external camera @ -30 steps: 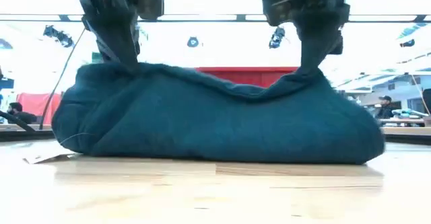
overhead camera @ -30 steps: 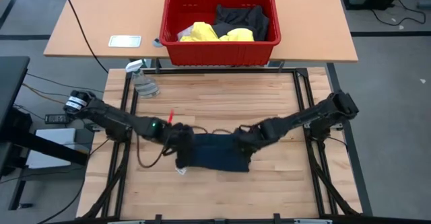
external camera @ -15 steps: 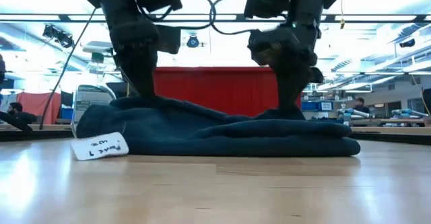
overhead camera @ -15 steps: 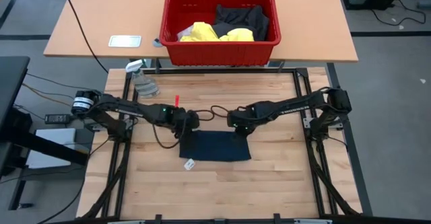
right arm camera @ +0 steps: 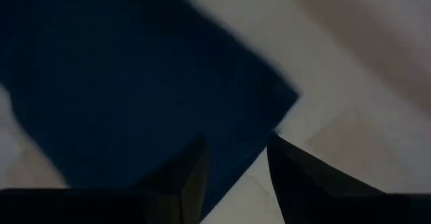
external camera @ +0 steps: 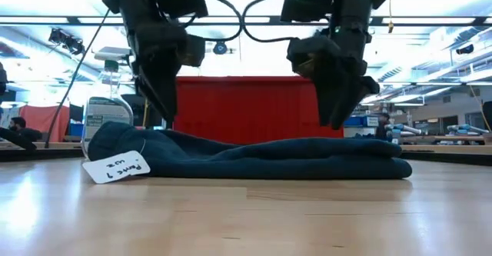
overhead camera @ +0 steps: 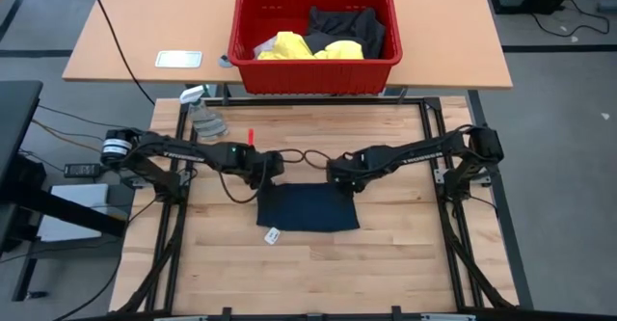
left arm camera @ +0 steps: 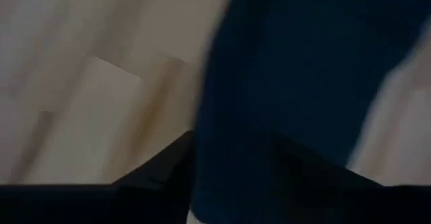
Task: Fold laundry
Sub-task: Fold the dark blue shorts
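nearby: red basket (overhead camera: 315, 66) w/ yellow shirt (overhead camera: 304, 46), spray bottle (overhead camera: 203, 120).

A pale wooden tabletop (overhead camera: 386, 254) sat in a black frame (overhead camera: 431, 138), a tan desk (overhead camera: 145, 32) stood behind, grey floor (overhead camera: 559, 167) around, and bright ceiling lights (external camera: 430, 25) glared overhead.

A robotics lab: a framed wooden test bench (overhead camera: 308, 263), trailing cables (overhead camera: 58, 119), and ceiling strip lights (external camera: 430, 21).
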Tool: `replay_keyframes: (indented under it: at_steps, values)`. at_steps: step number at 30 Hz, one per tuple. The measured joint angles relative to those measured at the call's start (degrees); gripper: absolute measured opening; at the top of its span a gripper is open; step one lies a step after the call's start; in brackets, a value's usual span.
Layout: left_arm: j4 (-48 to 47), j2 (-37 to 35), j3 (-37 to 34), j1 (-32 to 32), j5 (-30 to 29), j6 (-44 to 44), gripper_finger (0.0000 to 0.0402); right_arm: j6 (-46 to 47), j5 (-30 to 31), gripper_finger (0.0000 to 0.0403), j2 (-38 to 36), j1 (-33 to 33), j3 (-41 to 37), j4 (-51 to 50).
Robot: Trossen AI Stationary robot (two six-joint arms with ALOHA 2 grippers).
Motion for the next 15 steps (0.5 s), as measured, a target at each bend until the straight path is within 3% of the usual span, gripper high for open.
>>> replay_keyframes:
  at_steps: [5, 9, 15]
  values:
    - [5.41, 0.36, 0.00, -4.95, 1.12, -2.80, 0.0195, 0.95, 0.01, 0.0161, -0.11, 3.24, -3.96, 8.03]
    - [7.80, 2.80, 0.05, -8.31, 0.34, -5.69, 0.0188, 6.88, 0.13, 0.0161, -0.09, 5.14, -9.91, 15.73]
    - [9.32, 7.39, 0.05, -11.74, -0.14, -7.28, 0.0177, 14.29, 1.80, 0.0156, -0.07, 10.29, -14.55, 17.62]
